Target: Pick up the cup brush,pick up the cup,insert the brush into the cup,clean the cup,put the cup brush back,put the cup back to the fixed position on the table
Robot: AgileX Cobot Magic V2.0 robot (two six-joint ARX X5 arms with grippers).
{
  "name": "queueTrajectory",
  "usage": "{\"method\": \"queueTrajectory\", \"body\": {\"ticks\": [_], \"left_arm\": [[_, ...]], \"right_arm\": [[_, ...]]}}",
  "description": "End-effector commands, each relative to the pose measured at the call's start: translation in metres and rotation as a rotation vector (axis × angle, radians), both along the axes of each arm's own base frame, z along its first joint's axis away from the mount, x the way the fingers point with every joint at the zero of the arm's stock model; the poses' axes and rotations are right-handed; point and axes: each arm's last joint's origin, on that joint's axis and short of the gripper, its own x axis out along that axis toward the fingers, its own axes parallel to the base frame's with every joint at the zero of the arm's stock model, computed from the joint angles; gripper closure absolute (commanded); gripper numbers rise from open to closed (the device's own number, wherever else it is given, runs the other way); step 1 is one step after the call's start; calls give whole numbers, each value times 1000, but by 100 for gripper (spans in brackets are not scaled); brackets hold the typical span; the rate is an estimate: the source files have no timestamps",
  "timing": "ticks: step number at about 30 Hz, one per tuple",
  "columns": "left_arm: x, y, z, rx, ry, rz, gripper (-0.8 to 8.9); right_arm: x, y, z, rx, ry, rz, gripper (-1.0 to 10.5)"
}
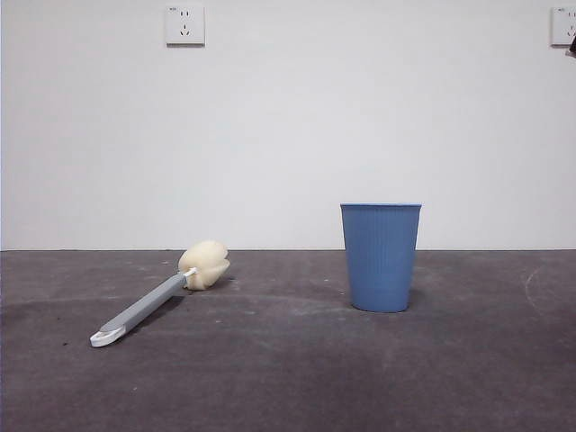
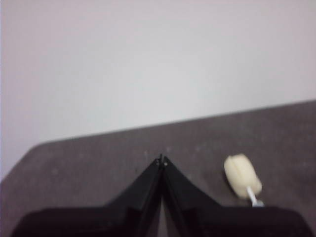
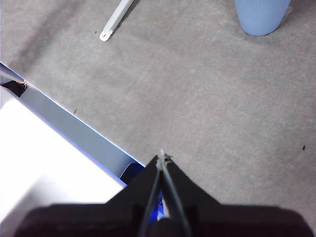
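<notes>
The cup brush [image 1: 157,297] lies flat on the table [image 1: 288,378] at the left, its cream sponge head [image 1: 204,264] toward the wall and its white looped end nearest the camera. The blue ribbed cup [image 1: 381,256] stands upright to the right of it, apart from it. My left gripper [image 2: 161,161] is shut and empty, raised above the table, with the sponge head [image 2: 241,176] a little to one side of it. My right gripper [image 3: 161,155] is shut too, high over the table's front edge, far from the cup [image 3: 261,16] and the brush handle [image 3: 115,20].
A white wall with two power sockets [image 1: 184,24] stands behind the table. A black tip of an arm [image 1: 572,45] shows at the top right corner. In the right wrist view a white and blue-edged surface [image 3: 44,148] borders the table.
</notes>
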Motion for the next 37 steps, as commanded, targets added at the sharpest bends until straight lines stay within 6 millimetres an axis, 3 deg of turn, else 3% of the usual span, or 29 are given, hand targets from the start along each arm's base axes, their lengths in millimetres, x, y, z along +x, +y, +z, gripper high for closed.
{"method": "queueTrajectory", "body": {"ticks": [1, 10, 17, 37], "left_arm": [[-2, 1, -20, 6, 6, 3, 817], [-8, 1, -63, -19, 62, 2, 817], [-10, 1, -84, -60, 226, 7, 817], [-10, 1, -83, -84, 225, 8, 817]], "right_arm": [[0, 0, 1, 1, -10, 3, 946], [0, 0, 1, 1, -10, 3, 946], [0, 0, 1, 1, -10, 3, 946], [0, 0, 1, 1, -10, 2, 946]]}}
